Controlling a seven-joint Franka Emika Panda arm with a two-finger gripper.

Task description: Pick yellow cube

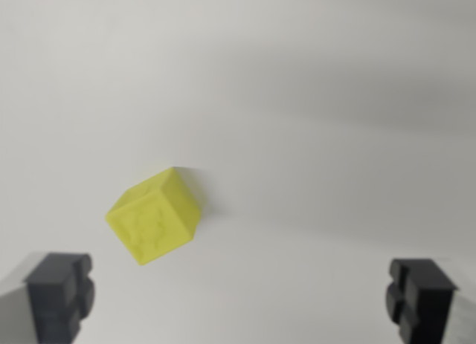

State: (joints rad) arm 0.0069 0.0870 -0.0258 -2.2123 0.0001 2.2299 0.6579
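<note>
A small yellow cube [156, 216] with an embossed face lies on a plain white surface [312, 136], left of the wrist view's centre and turned at an angle. My gripper [239, 303] is open, its two dark fingertips showing at the bottom corners: one pad [61, 293] on the wrist view's left, the other pad [420, 298] on the right. The cube sits ahead of the fingertips, closer to the left one and apart from both. Nothing is between the fingers.
A soft grey shadow band crosses the white surface toward the upper right. No other objects show in this view.
</note>
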